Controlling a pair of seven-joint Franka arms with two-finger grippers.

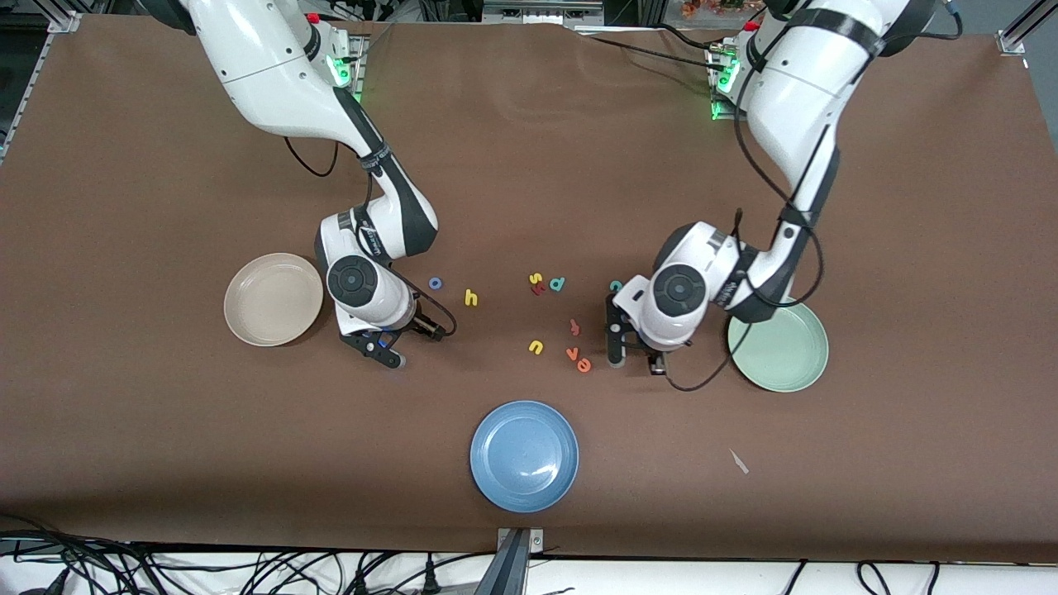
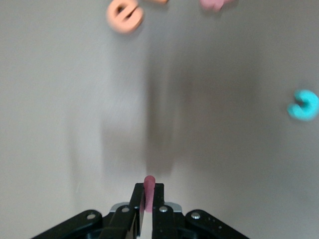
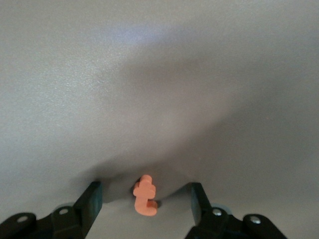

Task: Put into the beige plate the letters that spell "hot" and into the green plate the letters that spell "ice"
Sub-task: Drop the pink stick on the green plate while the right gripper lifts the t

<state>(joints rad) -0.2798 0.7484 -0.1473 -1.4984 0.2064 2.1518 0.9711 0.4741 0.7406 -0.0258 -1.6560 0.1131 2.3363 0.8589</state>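
Observation:
In the left wrist view my left gripper (image 2: pixel 148 188) is shut on the dark red "i" (image 2: pixel 149 181), whose tip sticks out past the fingers. It hangs low over the table (image 1: pixel 615 352) between the green plate (image 1: pixel 785 351) and the loose letters. The orange "e" (image 1: pixel 584 364) (image 2: pixel 124 15) and teal "c" (image 1: pixel 616 286) (image 2: pixel 304 104) lie close by. My right gripper (image 1: pixel 382 349) (image 3: pixel 144 189) stands open beside the beige plate (image 1: pixel 273 299), with the orange "t" (image 3: pixel 145 199) on the table between its fingers, untouched. The blue "o" (image 1: pixel 435 283) and yellow "h" (image 1: pixel 471 297) lie near that gripper.
A blue plate (image 1: pixel 524 454) sits near the front edge, at the middle. Other letters lie mid-table: a yellow "s" (image 1: pixel 536 278), teal "d" (image 1: pixel 558 284), yellow "u" (image 1: pixel 536 347), orange "v" (image 1: pixel 572 354) and a reddish letter (image 1: pixel 574 327).

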